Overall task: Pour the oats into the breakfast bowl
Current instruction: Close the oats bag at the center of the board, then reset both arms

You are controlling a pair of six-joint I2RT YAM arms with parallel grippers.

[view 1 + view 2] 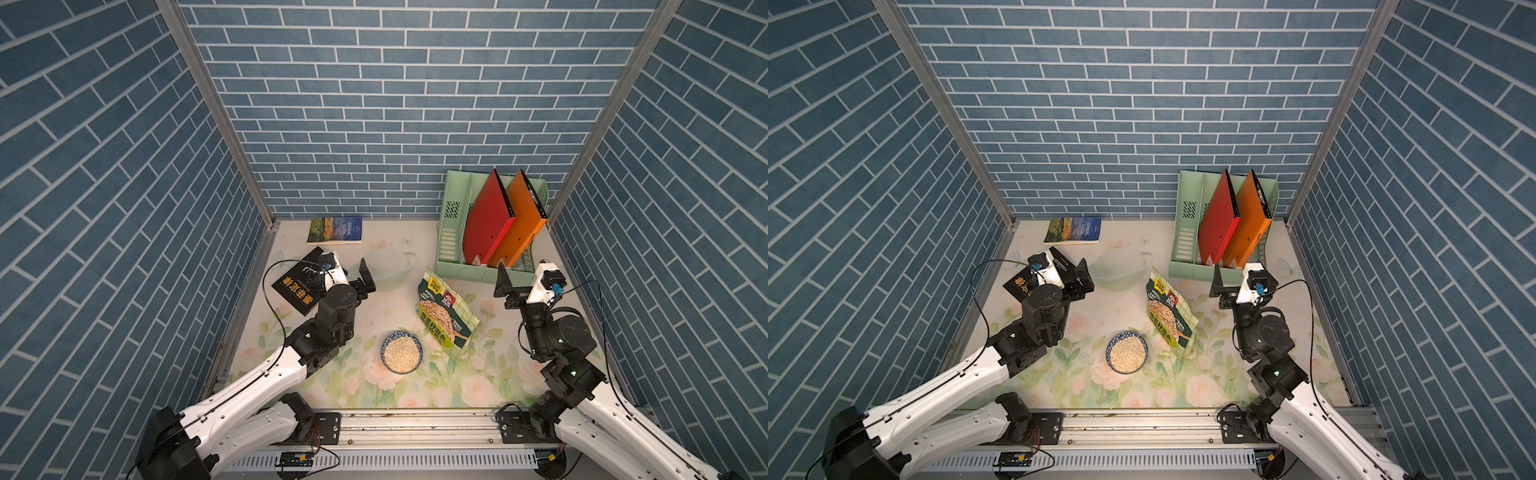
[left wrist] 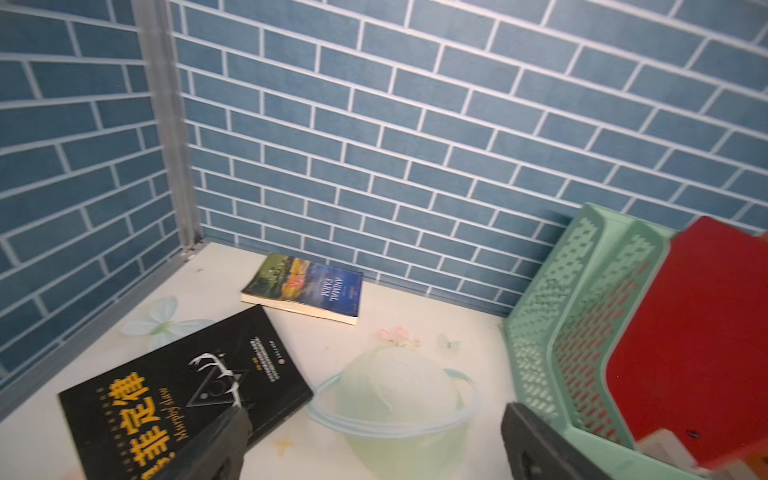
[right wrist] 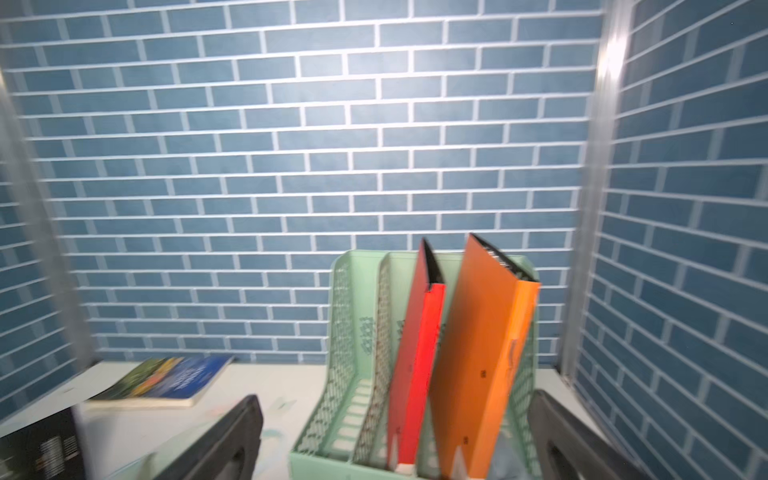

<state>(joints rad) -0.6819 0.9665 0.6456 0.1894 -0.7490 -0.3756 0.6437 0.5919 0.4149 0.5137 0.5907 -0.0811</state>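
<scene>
Aluminium mounting rail (image 1: 415, 424): runs along the front edge of the table.

Item 1. Small round ceramic breakfast bowl (image 1: 382, 352), blue-and-white pattern outside, dark blue rim. It stands on the floral-print table (image 1: 353, 386), near the front, about centre. It is filled with pale beige flaked oats (image 1: 402, 353), shown in both top views.

Item 2. Glossy green stand-up oat pouch (image 1: 446, 316) with oat picture, red logo and yellow-green checks. It is on the table just beside the bowl, behind it and to its right, leaning and standing free.

Item 3. Left gripper (image 2: 376, 419): black jaws spread wide, nothing between them. It is raised over the left of the table by a black paperback book with gold characters (image 2: 183, 395), well apart from bowl and pouch.

Item 4. Right gripper (image 3: 395, 399): jaws likewise spread wide and empty. It is raised in front of a mint-green perforated plastic file rack (image 3: 345, 332), apart from the pouch.

Item 5. Rack contents: one red binder (image 3: 415, 353) and one orange binder (image 3: 482, 345), leaning in neighbouring slots.

Item 6. Blue-covered paperback titled "Animal Farm" (image 1: 334, 230), flat by the back wall.

Surround: blue brick-pattern walls (image 1: 415, 104).
</scene>
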